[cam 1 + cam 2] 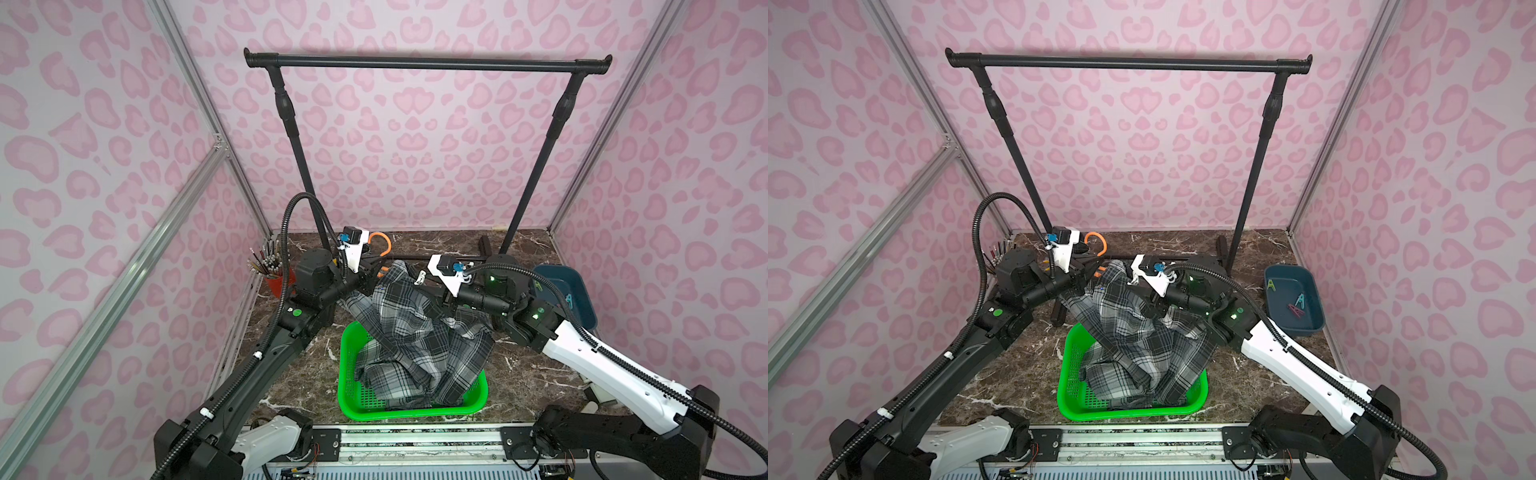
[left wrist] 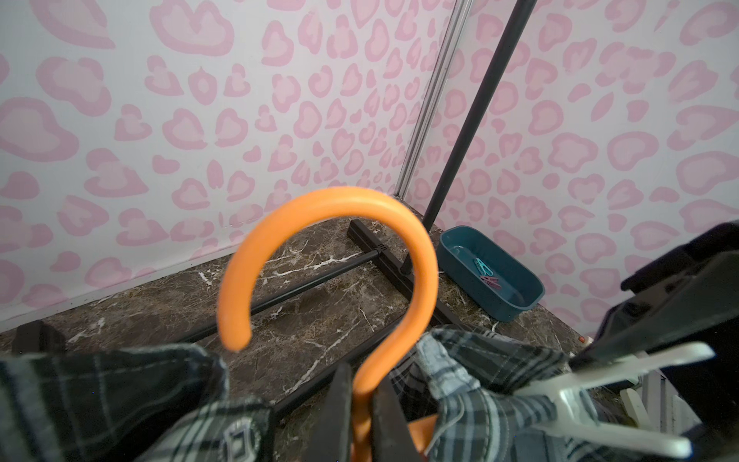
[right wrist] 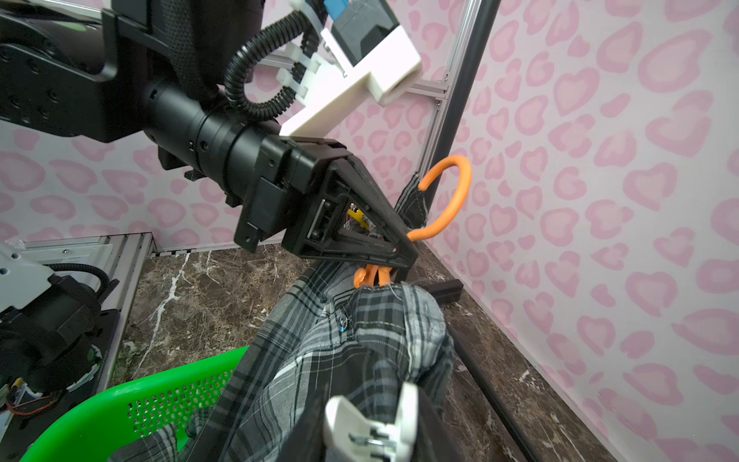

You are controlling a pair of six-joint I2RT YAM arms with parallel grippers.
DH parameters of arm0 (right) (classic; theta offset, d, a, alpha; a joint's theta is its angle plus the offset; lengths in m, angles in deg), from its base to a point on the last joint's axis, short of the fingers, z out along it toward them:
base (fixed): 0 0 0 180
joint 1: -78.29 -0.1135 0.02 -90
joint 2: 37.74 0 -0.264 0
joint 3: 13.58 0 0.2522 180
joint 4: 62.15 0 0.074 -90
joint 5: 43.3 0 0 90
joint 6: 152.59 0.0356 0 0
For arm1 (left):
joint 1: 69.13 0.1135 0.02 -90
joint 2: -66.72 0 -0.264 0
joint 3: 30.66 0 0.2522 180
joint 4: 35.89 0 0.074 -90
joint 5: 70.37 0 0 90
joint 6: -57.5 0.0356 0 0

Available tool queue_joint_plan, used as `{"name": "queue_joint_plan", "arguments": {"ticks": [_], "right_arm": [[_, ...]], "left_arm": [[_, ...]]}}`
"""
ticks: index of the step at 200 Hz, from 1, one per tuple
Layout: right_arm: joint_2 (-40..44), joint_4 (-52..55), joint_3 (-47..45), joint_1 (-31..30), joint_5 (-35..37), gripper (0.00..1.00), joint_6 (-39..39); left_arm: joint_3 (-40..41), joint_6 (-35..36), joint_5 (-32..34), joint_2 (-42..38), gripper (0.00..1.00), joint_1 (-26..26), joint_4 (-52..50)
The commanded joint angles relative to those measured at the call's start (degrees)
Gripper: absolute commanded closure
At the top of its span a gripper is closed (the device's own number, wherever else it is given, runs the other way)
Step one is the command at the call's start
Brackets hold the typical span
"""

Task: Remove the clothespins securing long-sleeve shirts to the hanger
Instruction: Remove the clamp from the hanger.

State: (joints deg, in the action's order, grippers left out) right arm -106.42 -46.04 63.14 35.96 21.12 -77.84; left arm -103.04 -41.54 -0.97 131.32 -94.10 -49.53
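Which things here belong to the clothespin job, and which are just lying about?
Job: white clothespin, yellow clothespin, plaid shirt, orange hanger, left gripper, right gripper.
Lying about: green basket, blue tub holding clips, pencil cup, black garment rack.

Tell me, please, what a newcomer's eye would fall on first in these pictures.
A plaid shirt spills from a bright orange hanger into a green basket at the centre. The left tool pinches the hanger's neck below its hook, and a white clothespin on the shirt sits between the fingers of the right tool.
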Motion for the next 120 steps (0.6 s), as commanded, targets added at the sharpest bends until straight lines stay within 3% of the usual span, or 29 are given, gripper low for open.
{"name": "queue_joint_plan", "arguments": {"ticks": [1, 48, 62, 76, 120], "right_arm": [[-0.22, -2.30, -0.65, -0.17, 0.45, 0.70, 0.62], [-0.70, -2.35, -0.84, -0.58, 1.83, 0.72, 0.69], [-1.07, -2.22, -0.69, -0.98, 1.94, 0.80, 0.68], [-1.45, -1.75, -0.30, -1.33, 2.10, 1.00, 0.59], [-1.04, -1.93, 0.68, -1.45, 4.68, 1.00, 0.44]], "left_arm": [[0.07, -0.36, -0.67, 0.00, 0.97, 0.01, 2.21], [0.07, -0.47, -0.85, -0.08, 0.97, 0.00, 2.25], [0.07, -0.46, -0.93, -0.17, 0.97, 0.01, 2.23], [0.10, -0.52, -0.93, -0.17, 0.97, -0.04, 2.25], [0.16, -0.43, -0.89, -0.08, 0.97, -0.02, 2.03]]}}
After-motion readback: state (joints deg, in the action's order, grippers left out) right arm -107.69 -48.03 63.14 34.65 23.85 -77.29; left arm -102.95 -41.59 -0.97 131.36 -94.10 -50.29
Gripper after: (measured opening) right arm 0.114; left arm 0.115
